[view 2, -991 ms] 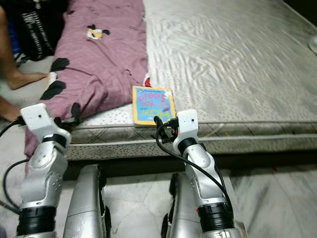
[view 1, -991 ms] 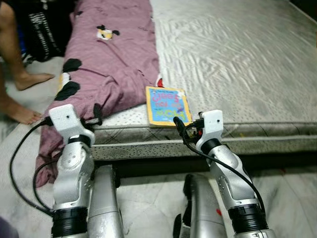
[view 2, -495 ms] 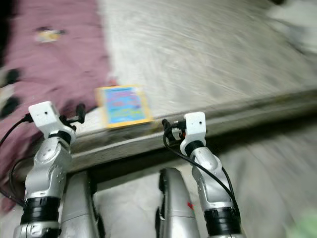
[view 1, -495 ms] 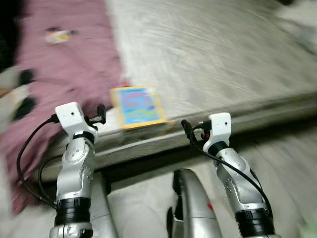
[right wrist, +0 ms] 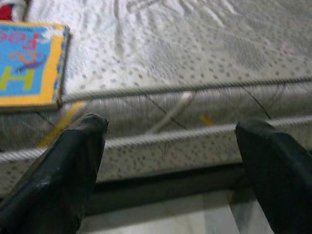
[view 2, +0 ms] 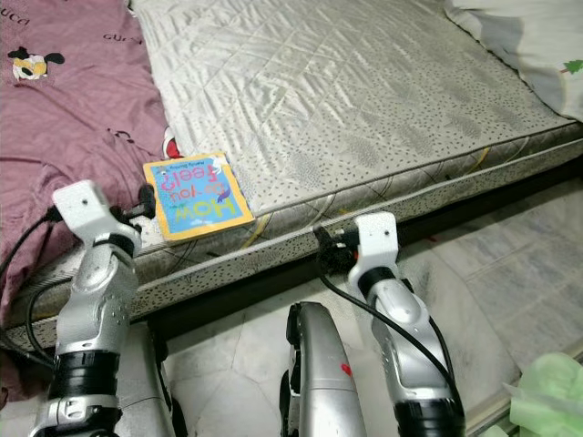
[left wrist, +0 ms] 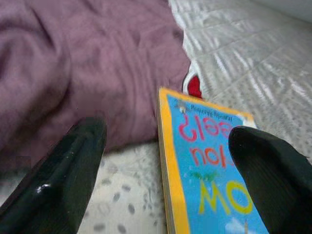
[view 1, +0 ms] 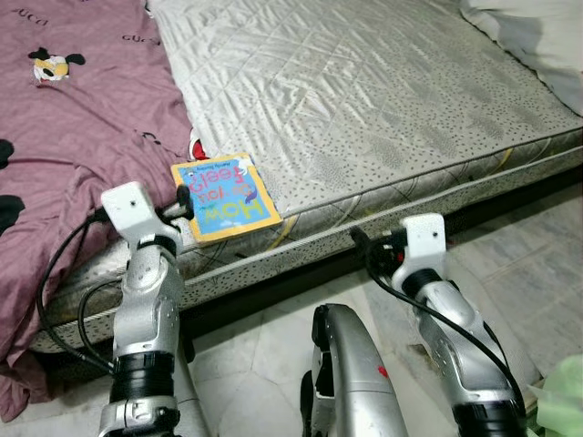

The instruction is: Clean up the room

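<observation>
A thin book with a blue cover and yellow border lies flat at the front edge of the grey mattress. My left gripper hovers just left of it, open. In the left wrist view the book lies ahead between the spread fingers, untouched. My right gripper is open in front of the mattress side, right of the book and lower. The right wrist view shows the book's corner off to one side of its fingers.
A purple blanket with cartoon prints covers the mattress's left part and hangs to the floor. A small red thing peeks out beside the book. A white pillow lies far right. A green bag sits on the tiled floor.
The whole view has swung to the right: the person's feet have left the picture, and the pillow and green bag have come in. Both grippers stay open and empty.
</observation>
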Robot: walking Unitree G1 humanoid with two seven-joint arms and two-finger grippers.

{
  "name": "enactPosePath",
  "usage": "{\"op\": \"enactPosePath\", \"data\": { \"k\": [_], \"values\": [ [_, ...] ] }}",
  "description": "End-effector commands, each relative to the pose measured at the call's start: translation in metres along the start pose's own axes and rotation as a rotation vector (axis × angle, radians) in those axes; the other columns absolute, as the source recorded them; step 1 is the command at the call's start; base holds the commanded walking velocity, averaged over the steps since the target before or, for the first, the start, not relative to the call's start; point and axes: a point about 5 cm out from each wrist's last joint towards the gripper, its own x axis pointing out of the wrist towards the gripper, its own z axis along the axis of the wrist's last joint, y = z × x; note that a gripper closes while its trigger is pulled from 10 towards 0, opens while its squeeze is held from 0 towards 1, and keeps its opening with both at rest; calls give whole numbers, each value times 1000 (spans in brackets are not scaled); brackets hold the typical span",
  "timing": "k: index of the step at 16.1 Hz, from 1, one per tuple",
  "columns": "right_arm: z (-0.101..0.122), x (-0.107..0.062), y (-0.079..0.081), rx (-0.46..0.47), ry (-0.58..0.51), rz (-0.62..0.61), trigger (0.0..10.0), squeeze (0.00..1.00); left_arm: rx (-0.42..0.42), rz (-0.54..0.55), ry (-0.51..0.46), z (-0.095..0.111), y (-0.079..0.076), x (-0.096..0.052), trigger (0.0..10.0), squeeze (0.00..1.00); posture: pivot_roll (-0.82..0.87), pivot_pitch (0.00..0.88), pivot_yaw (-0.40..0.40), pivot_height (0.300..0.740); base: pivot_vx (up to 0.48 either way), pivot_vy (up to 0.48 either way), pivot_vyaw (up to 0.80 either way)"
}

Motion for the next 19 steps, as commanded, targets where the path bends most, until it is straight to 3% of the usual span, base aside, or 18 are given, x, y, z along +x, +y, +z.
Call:
{"op": "enactPosePath", "data": {
  "k": [1, 3, 5, 7, 9, 12, 13, 16, 19],
  "values": [
    [6, -6, -6, -24, -16, -19, 10000, 0, -15, -11, 39, -10, 4, 0, 10000, 0, -56, 190, -94, 516, 0, 0, 0],
    [12, -11, -13, -37, -33, -55, 10000, 0, -27, -51, 65, -16, 4, 6, 10000, 0, -69, 193, -101, 516, 0, 0, 0],
    [26, -25, -23, -83, -55, -82, 10000, 0, -63, -66, 159, -30, 3, 22, 10000, 0, -120, 214, -116, 516, 0, 0, 0],
    [29, -32, -27, -96, -54, -90, 10000, 0, -74, -84, 193, -34, -1, 25, 10000, 0, -142, 220, -120, 516, 0, 0, 0],
    [33, -44, -36, -135, -39, -103, 10000, 0, -79, -110, 296, -50, -9, 30, 10000, 0, -180, 227, -131, 516, 0, 0, 0],
    [37, -51, -40, -151, -31, -116, 10000, 0, -118, -197, 395, -63, -23, 31, 10000, 0, -213, 224, -141, 516, 0, 0, 0],
    [40, -52, -40, -160, -29, -114, 10000, 0, -193, -250, 431, -68, -31, 30, 392, 0, -219, 219, -144, 516, 0, 0, 0],
    [43, -48, -41, -177, -33, -111, 10000, 0, -271, -283, 445, -70, -35, 30, 0, 0, -220, 194, -146, 516, 0, 0, 0],
    [48, -40, -41, -190, -47, -106, 10000, 0, -297, -298, 439, -68, -30, 33, 0, 0, -214, 165, -148, 516, 0, 0, 0]
  ]
}}
